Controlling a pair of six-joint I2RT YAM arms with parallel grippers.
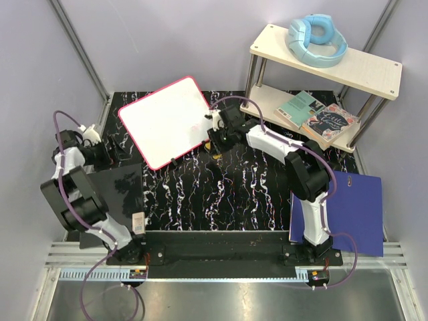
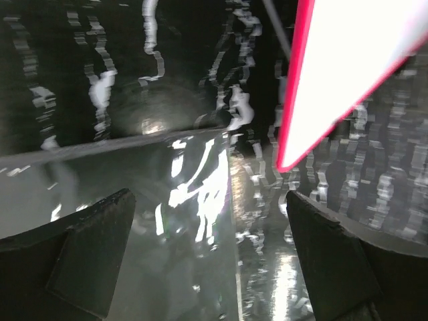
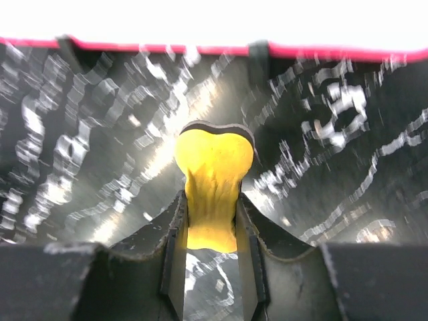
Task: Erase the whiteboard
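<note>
The whiteboard [image 1: 167, 120], white with a red-pink rim, lies tilted at the back left of the black marbled table [image 1: 234, 194]. Its rim runs across the top of the right wrist view [image 3: 200, 48]. My right gripper [image 1: 215, 142] sits just off the board's right edge, shut on a yellow sponge eraser [image 3: 214, 164] with a dark backing; the foam is squeezed between the fingers [image 3: 172, 234]. My left gripper [image 1: 119, 150] hovers by the board's near-left corner [image 2: 294, 150], jaws wide open with nothing between them [image 2: 210, 200].
A black flat panel [image 1: 120, 194] lies under the left arm. A blue folder [image 1: 354, 210] hangs over the table's right edge. At the back right a two-tier shelf [image 1: 334, 67] holds blue headphones [image 1: 317, 39] and books [image 1: 317, 115].
</note>
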